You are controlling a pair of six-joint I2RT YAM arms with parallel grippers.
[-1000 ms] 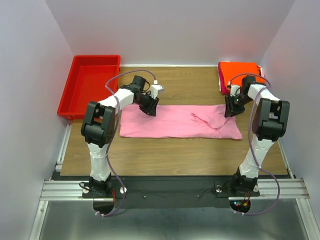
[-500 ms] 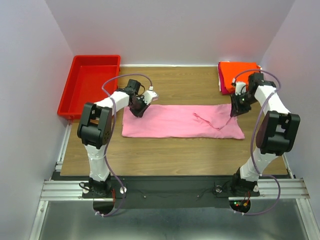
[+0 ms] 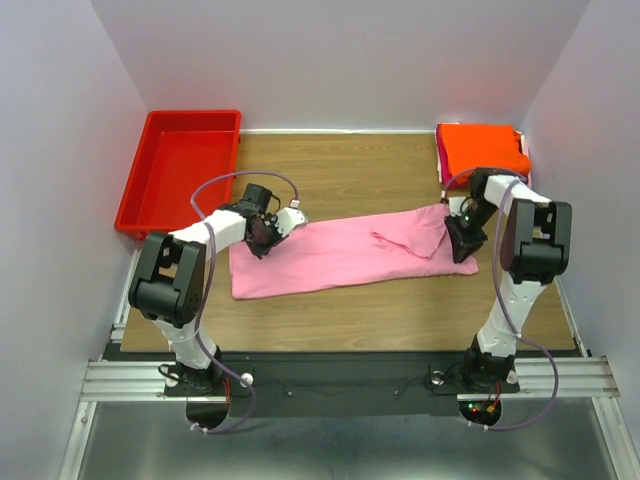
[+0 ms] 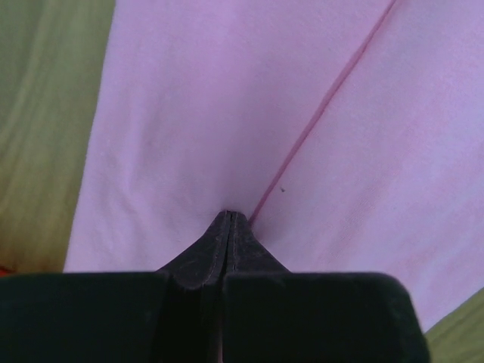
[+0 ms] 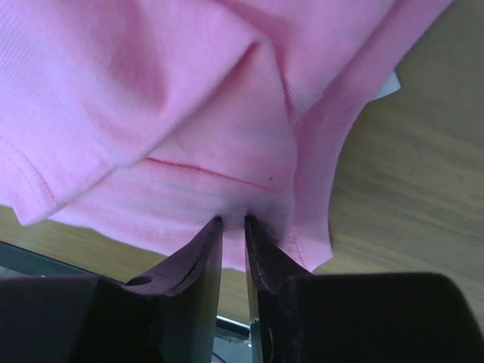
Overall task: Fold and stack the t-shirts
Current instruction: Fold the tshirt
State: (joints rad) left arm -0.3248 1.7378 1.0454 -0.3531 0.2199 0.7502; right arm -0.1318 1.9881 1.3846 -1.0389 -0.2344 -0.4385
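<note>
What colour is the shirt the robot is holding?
Light pink: the t-shirt shows best in the top external view.

The light pink t-shirt is soft matt knit cloth, finely ribbed up close, with stitched seams. The desk looks like smooth wood-grain laminate, and the tray at its far left corner is glossy red plastic.

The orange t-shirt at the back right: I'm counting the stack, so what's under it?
Under the folded orange t-shirt, a thin strip of darker pink-red cloth shows along its left edge, lying on the table. The rest of that layer is covered.
</note>
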